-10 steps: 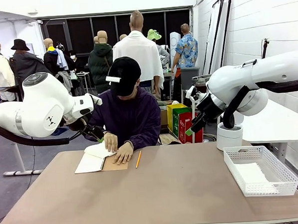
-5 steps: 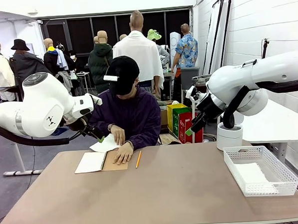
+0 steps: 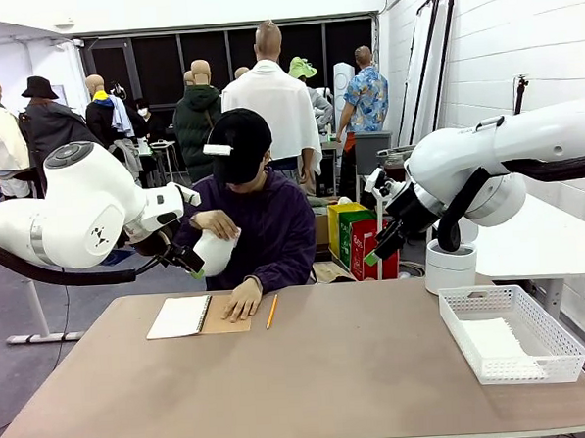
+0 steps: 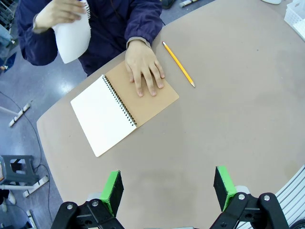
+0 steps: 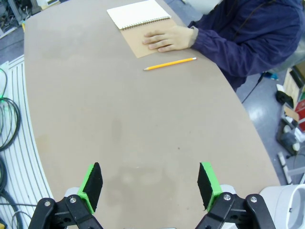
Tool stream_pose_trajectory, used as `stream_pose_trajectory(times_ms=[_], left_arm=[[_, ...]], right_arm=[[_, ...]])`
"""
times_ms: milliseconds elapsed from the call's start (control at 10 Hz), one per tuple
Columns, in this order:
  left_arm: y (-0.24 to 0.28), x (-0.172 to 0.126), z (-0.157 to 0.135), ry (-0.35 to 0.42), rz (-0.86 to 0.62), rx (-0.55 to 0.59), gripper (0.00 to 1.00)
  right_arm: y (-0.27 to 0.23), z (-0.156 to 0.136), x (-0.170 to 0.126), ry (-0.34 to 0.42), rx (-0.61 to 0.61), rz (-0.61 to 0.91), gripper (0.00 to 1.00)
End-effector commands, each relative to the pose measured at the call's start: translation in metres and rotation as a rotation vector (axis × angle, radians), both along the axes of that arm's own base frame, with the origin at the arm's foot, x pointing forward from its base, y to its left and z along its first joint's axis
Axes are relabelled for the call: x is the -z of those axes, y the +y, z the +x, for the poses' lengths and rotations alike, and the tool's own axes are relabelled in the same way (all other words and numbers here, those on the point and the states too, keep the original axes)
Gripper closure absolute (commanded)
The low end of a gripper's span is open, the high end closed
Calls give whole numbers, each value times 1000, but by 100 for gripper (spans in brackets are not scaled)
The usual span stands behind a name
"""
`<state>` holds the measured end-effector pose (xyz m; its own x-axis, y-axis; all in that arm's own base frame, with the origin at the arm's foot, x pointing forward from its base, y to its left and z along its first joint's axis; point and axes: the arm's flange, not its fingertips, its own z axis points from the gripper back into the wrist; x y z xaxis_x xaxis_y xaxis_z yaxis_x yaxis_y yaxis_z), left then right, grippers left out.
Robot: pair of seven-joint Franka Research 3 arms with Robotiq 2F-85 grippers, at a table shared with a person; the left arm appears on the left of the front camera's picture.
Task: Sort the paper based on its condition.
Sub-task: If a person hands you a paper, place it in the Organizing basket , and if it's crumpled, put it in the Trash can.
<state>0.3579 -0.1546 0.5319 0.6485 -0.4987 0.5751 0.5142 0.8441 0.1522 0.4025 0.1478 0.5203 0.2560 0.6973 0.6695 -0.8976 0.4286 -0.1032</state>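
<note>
The table is your biggest surface, and the notebook lies open on its far left part. The person sits behind the notebook with one hand flat on the notebook's brown cover. Their other hand is raised above the notebook, holding a curled sheet of paper in the air.

Your left gripper hangs above the notebook, near the raised sheet in the front view. Its jaws are spread wide with nothing between them. Your right gripper is up in the air, well to the right of the notebook, and is likewise spread wide and empty.

The white basket stands far to the right of the notebook, with flat white sheets lying inside it. A yellow pencil lies just right of the notebook.
</note>
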Motion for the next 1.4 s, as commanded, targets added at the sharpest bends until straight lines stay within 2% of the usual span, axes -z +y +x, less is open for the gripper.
stream_pose_trajectory(times_ms=[0,1300], left_arm=[[1,1,1,-10,3,1,0],[1,1,1,-10,3,1,0]], right_arm=[[-1,2,2,5,-9,22,0],[-1,2,2,5,-9,22,0]])
